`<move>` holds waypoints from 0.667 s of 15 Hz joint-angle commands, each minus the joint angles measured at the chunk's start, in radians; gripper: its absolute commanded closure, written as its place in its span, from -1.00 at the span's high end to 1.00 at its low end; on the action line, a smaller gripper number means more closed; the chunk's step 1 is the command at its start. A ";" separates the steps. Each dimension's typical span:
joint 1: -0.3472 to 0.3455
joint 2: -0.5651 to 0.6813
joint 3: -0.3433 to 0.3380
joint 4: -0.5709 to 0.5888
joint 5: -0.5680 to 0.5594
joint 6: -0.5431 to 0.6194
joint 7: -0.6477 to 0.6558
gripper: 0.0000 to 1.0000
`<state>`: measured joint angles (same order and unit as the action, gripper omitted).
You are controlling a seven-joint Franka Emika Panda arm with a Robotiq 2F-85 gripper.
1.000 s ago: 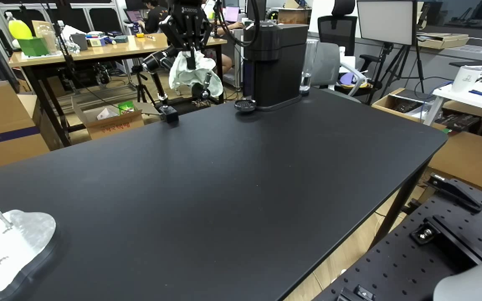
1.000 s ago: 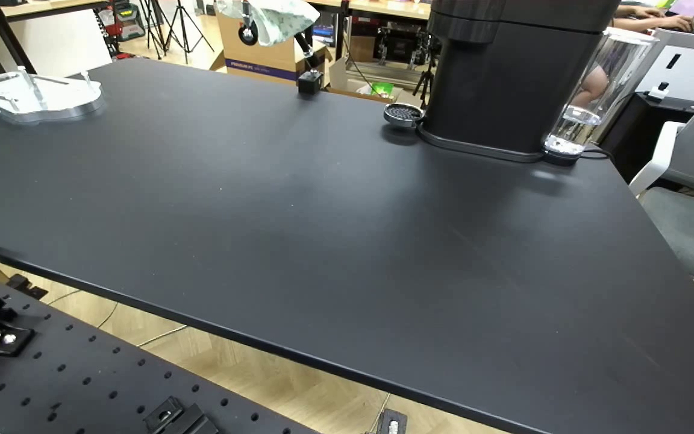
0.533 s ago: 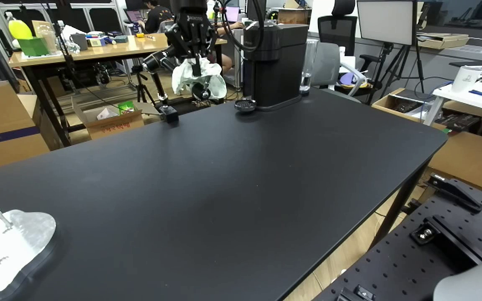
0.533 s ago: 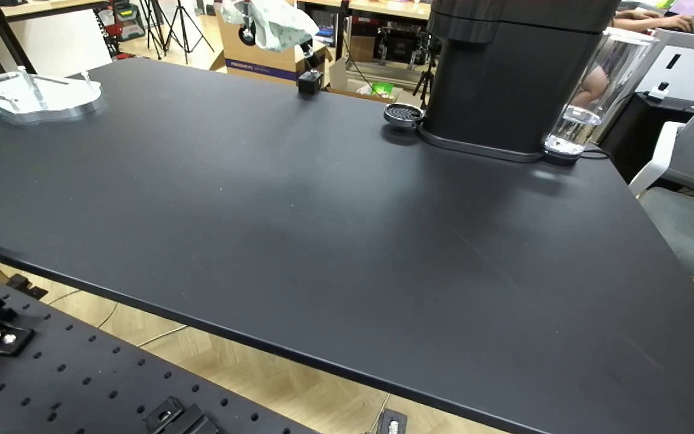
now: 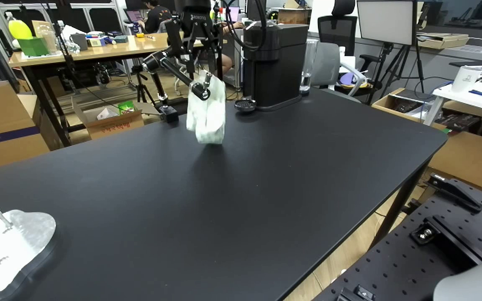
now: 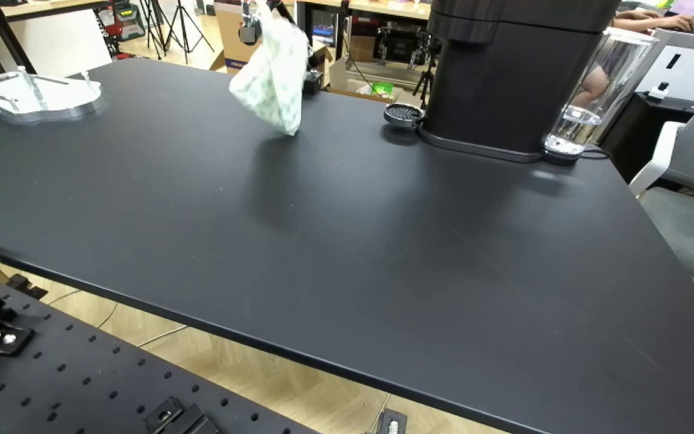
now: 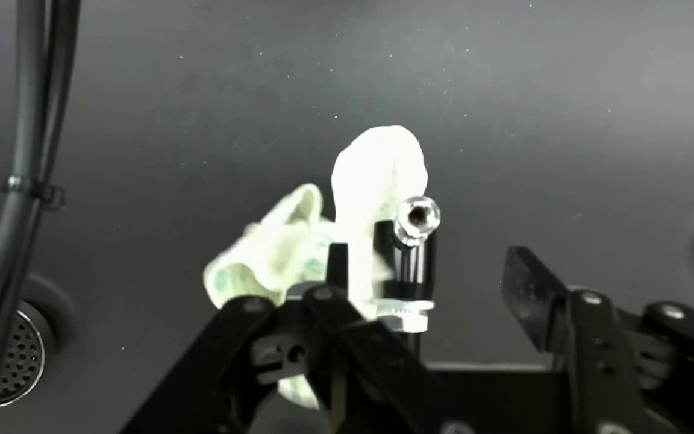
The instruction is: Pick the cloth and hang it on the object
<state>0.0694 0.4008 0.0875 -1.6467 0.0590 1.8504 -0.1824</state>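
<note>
Leftmost in an exterior view, the metal plate sits where it was on the tabletop. Next along comes the stand, also unmoved, its arm slanting down rightward to a round knob. Just right of that is the change: half a second ago the cloth was bunched high around the knob, at the tool; now it has dropped into a long fold behind and beside the knob, its lower end near the tabletop but apparently clear of it in both exterior views. The tool now grips nothing that I can see: its fingers stand wide apart, and the wrist view puts the arm's end between them, with the cloth close by one finger only; whether it brushes that finger I can't tell. So the letting-go looks done, and the hanging hinges on whether the arm carries the cloth or the cloth is slipping off, which no view settles. If it holds, what's left is probably lifting the tool away without a snag; if not, the cloth would likely need picking up again. Farther right, the drip tray and the coffee machine have stayed put.
</note>
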 commanded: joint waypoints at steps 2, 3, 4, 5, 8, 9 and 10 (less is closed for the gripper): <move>-0.002 0.011 -0.006 0.042 -0.007 -0.021 0.030 0.05; -0.003 0.007 -0.007 0.038 -0.006 -0.016 0.029 0.04; -0.003 0.003 -0.009 0.035 -0.008 -0.013 0.030 -0.06; -0.005 -0.008 -0.011 0.028 -0.009 -0.012 0.031 -0.25; -0.004 -0.058 -0.014 -0.002 -0.019 -0.017 0.033 -0.67; -0.002 -0.086 -0.016 -0.015 -0.027 -0.016 0.035 -0.80; 0.000 -0.108 -0.018 -0.023 -0.037 -0.018 0.039 -0.95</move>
<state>0.0659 0.3744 0.0743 -1.6376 0.0508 1.8516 -0.1814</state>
